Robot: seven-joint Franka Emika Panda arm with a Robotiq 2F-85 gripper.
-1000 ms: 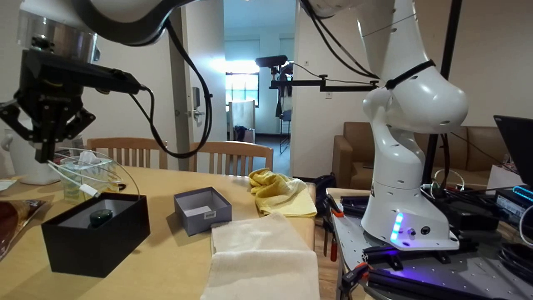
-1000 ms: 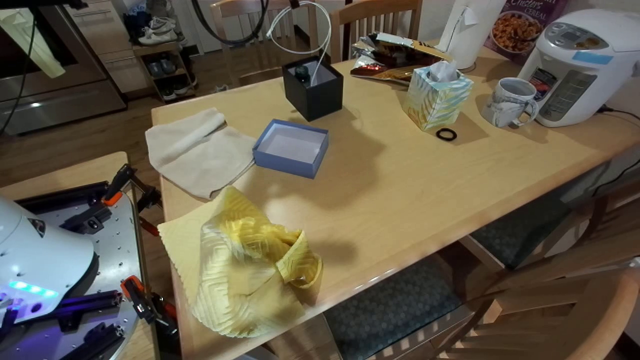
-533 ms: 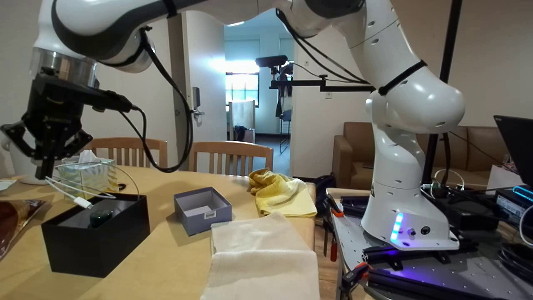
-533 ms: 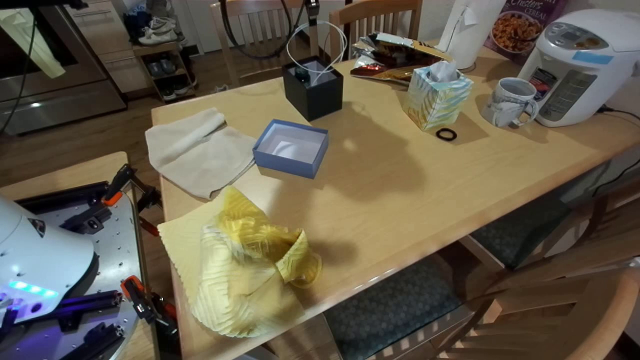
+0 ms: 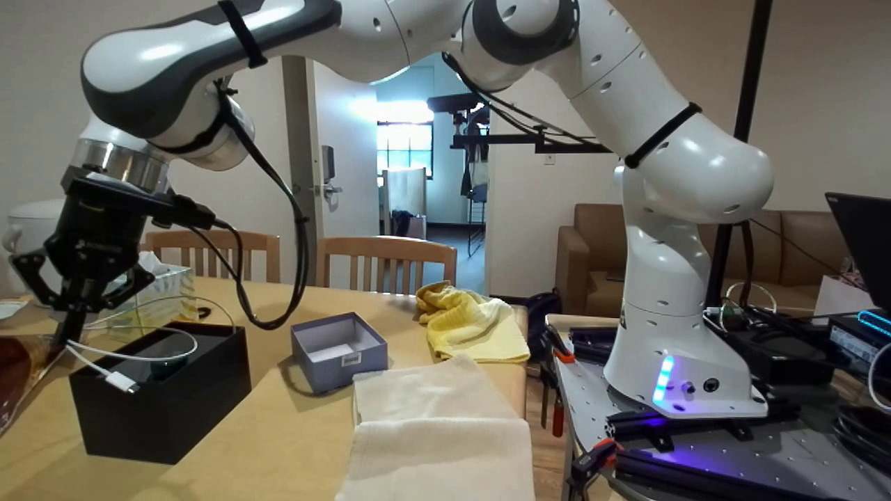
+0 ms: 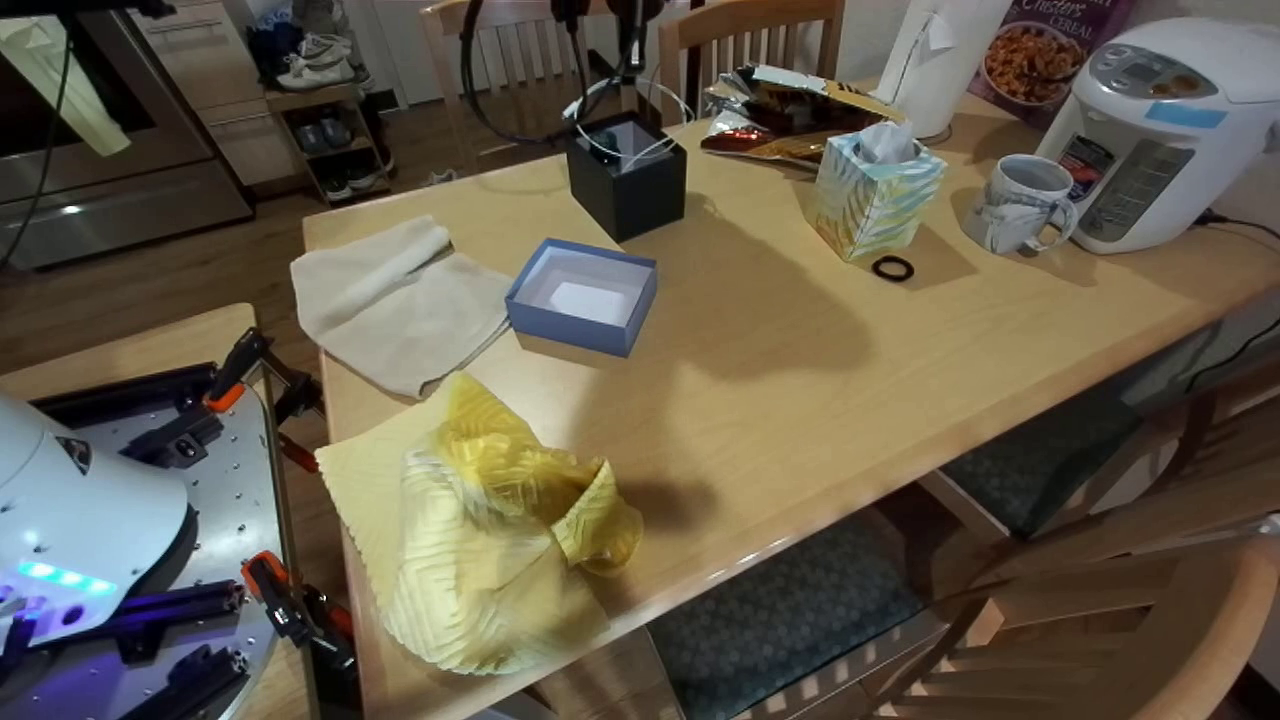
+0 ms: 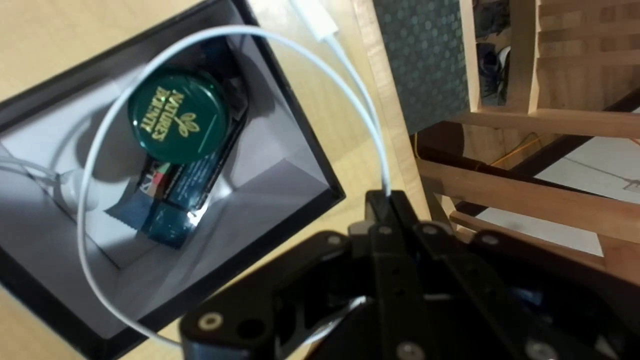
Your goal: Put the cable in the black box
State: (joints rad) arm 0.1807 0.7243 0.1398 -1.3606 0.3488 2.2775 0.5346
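1. Pinching the cable (image 7: 381, 155), the gripper (image 7: 386, 197) has its two fingers pressed together on the white cord; in the wrist view the tips stand just outside the rim of the black box (image 5: 129, 417), over the table (image 6: 960, 340).
2. A loose loop of the cable spreads over the mouth of the black box. Its white plug (image 5: 121, 381) hangs past the rim, outside; a white strand (image 7: 30, 166) leads to a pale piece (image 7: 70, 191) within the walls, too blurred to name.
3. Inside the black box sits a green-lidded container (image 7: 180, 117), lettered "NATURE'S BOUNTY" in gold; beside it, partly hidden by the lid, lie dark shiny packets (image 7: 172, 227).
4. Near the black box lies a foil bag (image 6: 790, 115), its contents hidden.
5. Near it too, on another side, stands the grey-blue box (image 6: 568, 328); a pale patch (image 6: 588, 299) shows on its floor, whether paper or light I cannot tell.
6. Farther off stands the tissue box (image 6: 865, 205), a white tissue (image 6: 888, 145) poking from its top.
7. Beyond it come a mug (image 6: 1010, 215), its inner bottom out of sight, and a hot-water pot (image 6: 1160, 140).
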